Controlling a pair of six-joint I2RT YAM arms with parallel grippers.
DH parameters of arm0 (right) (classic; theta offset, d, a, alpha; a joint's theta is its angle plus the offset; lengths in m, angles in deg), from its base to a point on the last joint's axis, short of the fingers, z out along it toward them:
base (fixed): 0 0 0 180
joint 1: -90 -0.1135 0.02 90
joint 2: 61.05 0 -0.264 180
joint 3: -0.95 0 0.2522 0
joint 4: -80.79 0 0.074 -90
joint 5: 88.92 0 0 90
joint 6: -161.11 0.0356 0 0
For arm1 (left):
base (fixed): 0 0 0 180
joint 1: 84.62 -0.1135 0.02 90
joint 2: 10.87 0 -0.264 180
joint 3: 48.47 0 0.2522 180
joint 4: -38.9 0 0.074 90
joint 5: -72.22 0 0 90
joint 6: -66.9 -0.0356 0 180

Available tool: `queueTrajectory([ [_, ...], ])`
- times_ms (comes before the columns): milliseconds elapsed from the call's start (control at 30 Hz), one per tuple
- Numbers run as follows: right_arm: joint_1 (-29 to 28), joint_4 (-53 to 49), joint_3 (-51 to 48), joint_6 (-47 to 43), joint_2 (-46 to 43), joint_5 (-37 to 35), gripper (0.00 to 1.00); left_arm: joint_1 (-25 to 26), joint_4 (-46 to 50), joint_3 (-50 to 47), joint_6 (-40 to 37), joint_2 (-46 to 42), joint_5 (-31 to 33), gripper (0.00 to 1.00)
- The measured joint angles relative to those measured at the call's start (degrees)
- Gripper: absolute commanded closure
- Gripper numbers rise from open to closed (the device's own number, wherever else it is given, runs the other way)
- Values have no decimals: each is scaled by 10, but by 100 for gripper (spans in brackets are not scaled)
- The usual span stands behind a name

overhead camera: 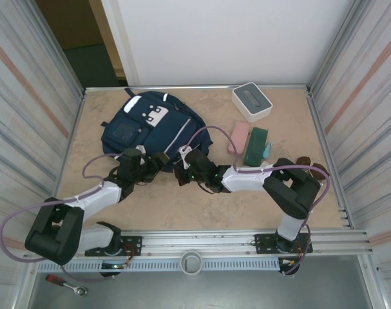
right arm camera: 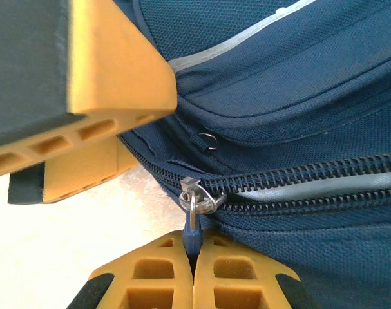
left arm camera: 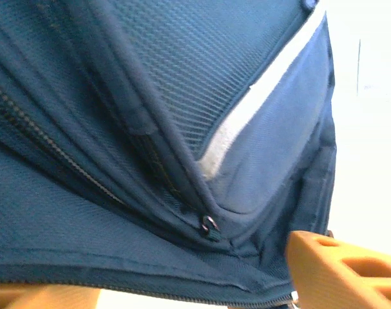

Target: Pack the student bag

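Note:
The student bag (overhead camera: pixel 153 125), a navy-blue backpack with white patches, lies flat at the back left of the table. My right gripper (overhead camera: pixel 182 168) is at its near edge, shut on the blue zipper pull (right arm camera: pixel 192 238). The silver slider (right arm camera: pixel 198 196) sits partway along the main zipper, with pale lining showing between the teeth. My left gripper (overhead camera: pixel 160 161) stands open astride the bag's near edge just left of the slider. Navy fabric (left arm camera: pixel 182 212) lies between its orange fingers (left arm camera: pixel 340 270). One left finger (right arm camera: pixel 111 84) hangs over the bag in the right wrist view.
A white box (overhead camera: pixel 252 101) stands at the back right. A pink flat item (overhead camera: pixel 238 137) and a dark green one (overhead camera: pixel 256 146) lie right of the bag. Corrugated walls close in both sides. Bare tabletop (overhead camera: pixel 182 206) lies in front of the arms.

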Motion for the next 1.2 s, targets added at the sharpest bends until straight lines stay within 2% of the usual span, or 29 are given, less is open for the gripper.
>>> queueTrajectory([
  [200,2,-1,-2,-4,1,-2,100,-19,-4,1,-23,26,-14,76],
  [333,14,-6,-23,-12,-8,-2,100,-49,1,1,-56,26,-47,93],
  [433,37,-22,-39,-20,-25,-2,100,-78,18,1,-85,19,-72,100],
  [567,63,-48,-57,-36,-57,1,100,-113,43,1,-121,1,-97,100],
  [633,77,-63,-63,-46,-73,10,100,-128,65,3,-141,-10,-100,91],
  [667,83,-68,-63,-47,-77,16,100,-131,75,5,-150,-14,-101,84],
  [733,96,-77,-63,-50,-84,35,100,-132,97,15,-175,-26,-101,62],
  [833,115,-102,-56,-55,-87,67,100,-128,134,36,-210,-52,-90,43],
  [933,128,-128,-38,-57,-87,108,100,-98,176,63,-254,-95,-44,36],
  [1033,134,-146,-20,-57,-87,139,100,-34,208,95,-317,-139,16,35],
  [1200,153,-177,-4,-54,-97,194,100,80,206,132,-489,-153,85,34],
])
